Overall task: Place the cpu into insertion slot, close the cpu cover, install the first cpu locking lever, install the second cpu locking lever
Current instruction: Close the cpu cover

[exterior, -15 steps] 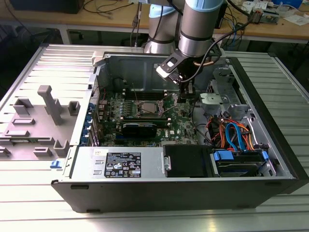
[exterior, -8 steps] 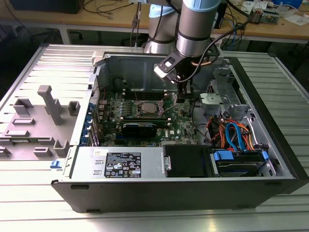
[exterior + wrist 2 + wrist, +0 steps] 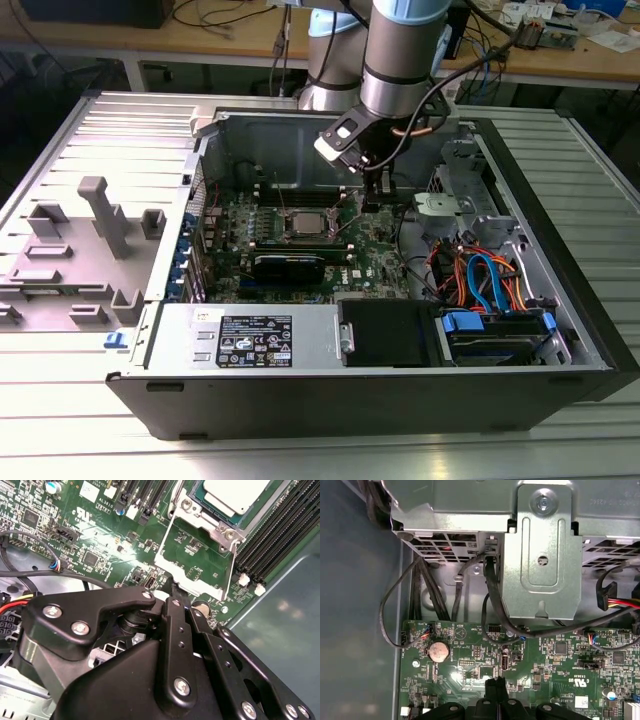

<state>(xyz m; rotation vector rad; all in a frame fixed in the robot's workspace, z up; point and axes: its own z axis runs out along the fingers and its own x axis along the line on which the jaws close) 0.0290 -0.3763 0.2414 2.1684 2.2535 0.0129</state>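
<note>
The cpu [image 3: 235, 494] is a dull silvery square lying in the insertion slot [image 3: 226, 530], whose metal rim shows around it. In the exterior view the cpu [image 3: 305, 222] sits mid-board. The cpu cover [image 3: 186, 579], a thin silvery frame with a window, lies swung open beside the slot, with green board showing through it. A thin wire lever [image 3: 232, 565] runs along the cover's side. My gripper [image 3: 176, 591] hovers just off the open cover's free edge, its black fingers closed together and holding nothing. In the exterior view, the gripper [image 3: 371, 203] is to the right of the slot.
The open computer case [image 3: 560, 330] walls in the motherboard [image 3: 380, 250]. Long black memory slots [image 3: 280, 530] run beside the socket. A metal drive bracket [image 3: 542, 570] and black cables [image 3: 490, 605] stand at the board's edge. A coin battery [image 3: 439, 651] is nearby.
</note>
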